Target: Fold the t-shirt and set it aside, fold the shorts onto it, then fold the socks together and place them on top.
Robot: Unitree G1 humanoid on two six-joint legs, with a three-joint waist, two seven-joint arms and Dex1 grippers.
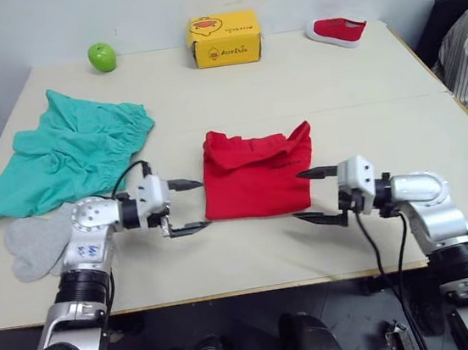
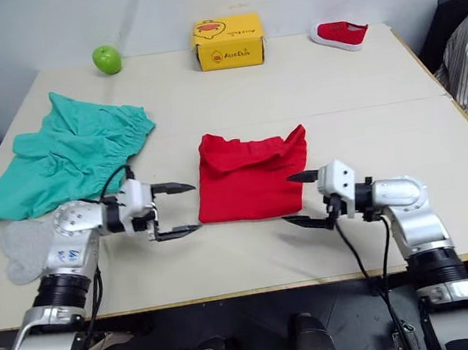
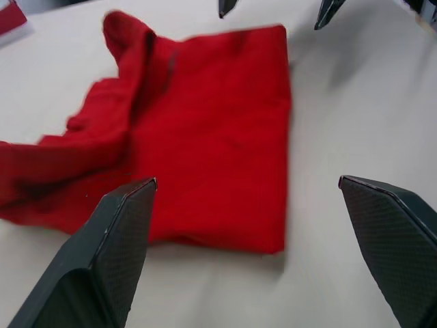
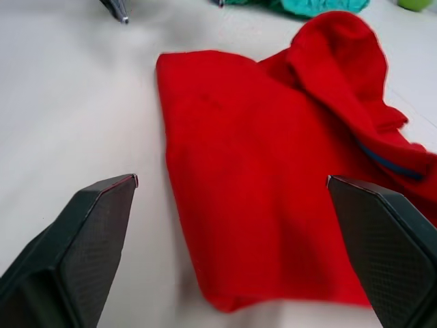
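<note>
Left gripper point(image 1: 188, 206) spread wide, empty, just beside the t-shirt point(image 1: 251, 177); right gripper point(image 1: 320, 193) likewise agape, empty, at its opposite side. Probably mid first step: shirt folded, not yet set aside. Next likely needs closing on both edges and lifting together. Bright red, compact rectangle, rumpled far edge, mid-table.

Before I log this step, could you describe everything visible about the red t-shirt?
The t-shirt is bright red soft fabric, folded into a rough rectangle lying flat mid-table. Its far edge is bunched and uneven, with a blue neckband peeking out. The left gripper and right gripper flank it, open, apparently not holding it.
</note>
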